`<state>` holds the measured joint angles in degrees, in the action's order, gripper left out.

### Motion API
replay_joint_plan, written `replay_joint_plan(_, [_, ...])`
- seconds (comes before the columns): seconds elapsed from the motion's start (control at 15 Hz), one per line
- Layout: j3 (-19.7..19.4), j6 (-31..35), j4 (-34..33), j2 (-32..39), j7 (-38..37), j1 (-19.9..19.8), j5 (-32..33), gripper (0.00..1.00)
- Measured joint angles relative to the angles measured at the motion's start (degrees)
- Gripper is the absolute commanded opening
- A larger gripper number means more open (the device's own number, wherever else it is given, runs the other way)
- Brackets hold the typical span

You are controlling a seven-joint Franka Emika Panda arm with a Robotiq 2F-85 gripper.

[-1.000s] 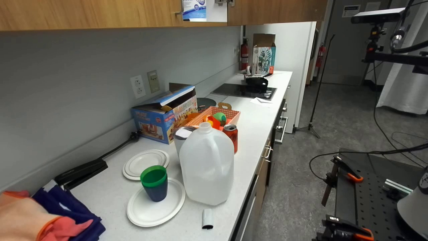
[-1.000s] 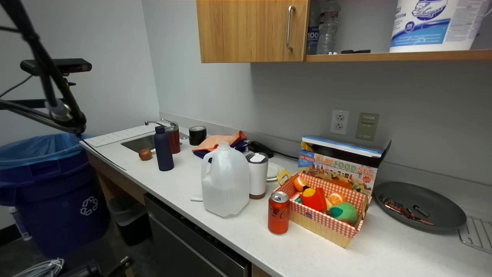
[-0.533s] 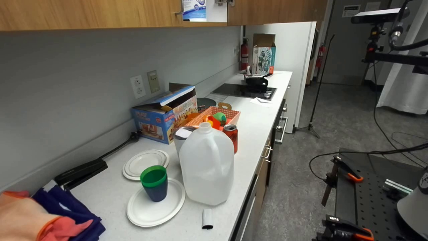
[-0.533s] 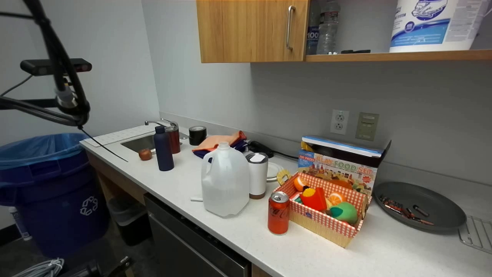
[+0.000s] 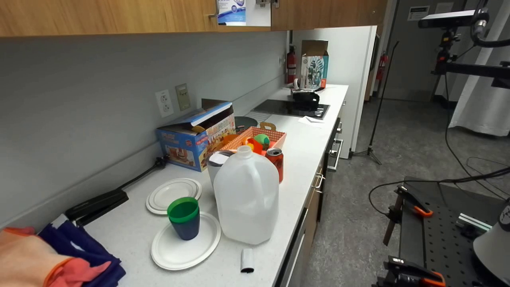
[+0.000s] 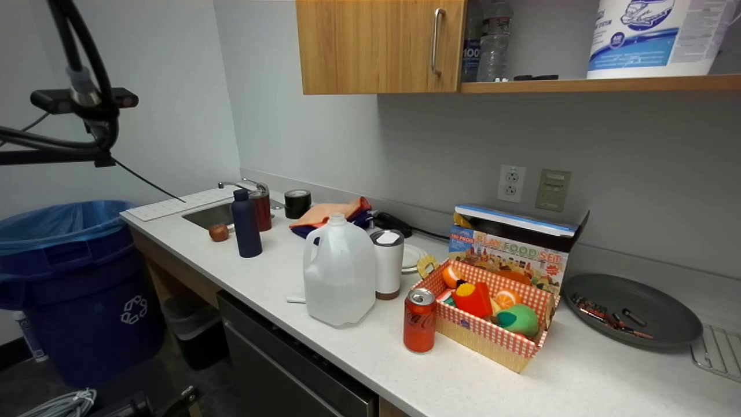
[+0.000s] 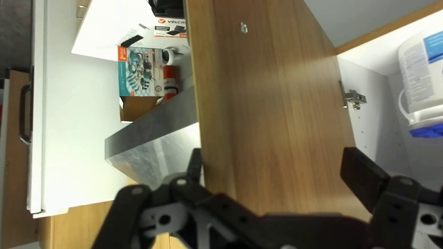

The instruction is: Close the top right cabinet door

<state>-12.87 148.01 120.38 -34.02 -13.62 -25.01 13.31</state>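
The open wooden cabinet door fills the middle of the wrist view, its free edge to the left and its hinge side to the right. It also shows in an exterior view, standing out from the upper cabinet. My gripper is open wide, with one finger just outside the door's free edge and the other in front of its inner face near the hinge side. Contact cannot be told. The open cabinet holds a white bucket. The gripper is hidden or outside both exterior views.
A closed cabinet door with a handle adjoins the open compartment. A metal range hood is beyond the door. The counter below bears a jug, a toy basket and a can. A camera on a bar stands opposite.
The open door's outer edge has shifted very slightly left in an exterior view. The dark arm cables have moved in both exterior views. The objects on the counter have not moved.
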Motion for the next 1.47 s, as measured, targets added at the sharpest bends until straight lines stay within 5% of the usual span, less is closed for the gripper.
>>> replay_joint_plan(1.47, [-5.0,-3.0,-0.8,-3.7,18.4,13.3,-11.1,1.00])
